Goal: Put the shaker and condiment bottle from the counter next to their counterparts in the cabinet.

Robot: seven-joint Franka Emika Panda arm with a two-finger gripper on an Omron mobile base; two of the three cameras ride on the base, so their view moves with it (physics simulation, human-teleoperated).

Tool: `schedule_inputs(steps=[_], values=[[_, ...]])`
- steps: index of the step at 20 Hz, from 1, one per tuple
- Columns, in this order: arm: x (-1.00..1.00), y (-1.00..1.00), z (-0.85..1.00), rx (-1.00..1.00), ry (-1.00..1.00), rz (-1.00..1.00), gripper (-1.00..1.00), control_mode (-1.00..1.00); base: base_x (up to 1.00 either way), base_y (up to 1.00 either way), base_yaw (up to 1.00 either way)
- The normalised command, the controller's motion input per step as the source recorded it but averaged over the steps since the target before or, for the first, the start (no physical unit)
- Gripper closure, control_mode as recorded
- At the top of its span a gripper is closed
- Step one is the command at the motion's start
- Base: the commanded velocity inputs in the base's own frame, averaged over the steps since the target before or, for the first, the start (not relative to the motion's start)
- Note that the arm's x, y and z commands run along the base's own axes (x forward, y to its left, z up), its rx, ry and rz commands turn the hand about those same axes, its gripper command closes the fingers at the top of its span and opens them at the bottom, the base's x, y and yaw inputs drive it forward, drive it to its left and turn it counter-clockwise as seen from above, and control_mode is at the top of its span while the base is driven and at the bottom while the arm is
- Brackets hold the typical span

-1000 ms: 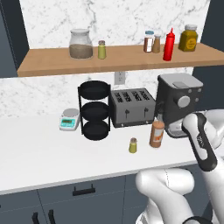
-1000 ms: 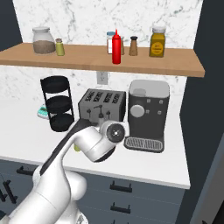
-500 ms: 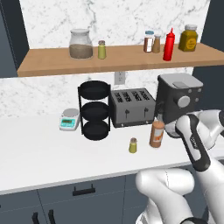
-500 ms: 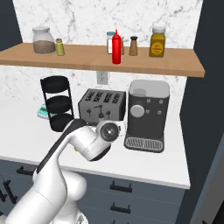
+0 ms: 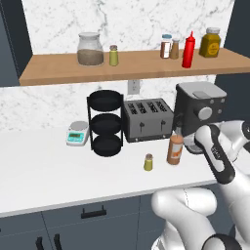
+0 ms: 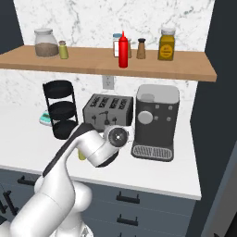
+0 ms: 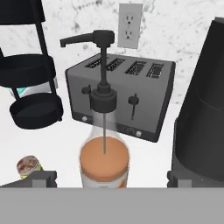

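overhead, wooden cabinet (image 5: 132, 66) spans marble wall above white counter (image 5: 44, 171).

Wooden cabinet (image 5: 146, 66) matt; marble wall (image 5: 136, 19) glossy (veined); toaster (image 5: 147, 118) brushed metal.

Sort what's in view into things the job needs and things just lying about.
Job:
shaker
condiment bottle
shelf shaker
red squeeze bottle
shelf board

Lying about:
toaster
coffee machine
tiered rack
kitchen scale
glass jar
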Motion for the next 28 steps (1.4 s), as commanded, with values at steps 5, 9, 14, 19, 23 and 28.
schedule_inputs(steps=[5, 9, 14, 19, 23, 28], values=[[0.16, 0.04, 0.0, 0.0, 0.0, 0.0, -1.0, -1.0, 0.0, 0.0, 0.0], [0.41, 0.0, 0.0, 0.0, 0.0, 0.0, -1.0, -1.0, 0.0, 0.0, 0.0], [0.07, 0.13, 0.0, 0.0, 0.0, 0.0, -1.0, -1.0, 0.0, 0.0, 0.0], [0.0, 0.16, 0.0, 0.0, 0.0, 0.0, -1.0, -1.0, 0.0, 0.0, 0.0], [0.06, 0.0, 0.0, 0.0, 0.0, 0.0, -1.0, -1.0, 0.0, 0.0, 0.0], [0.1, 0.0, 0.0, 0.0, 0.0, 0.0, -1.0, -1.0, 0.0, 0.0, 0.0]])
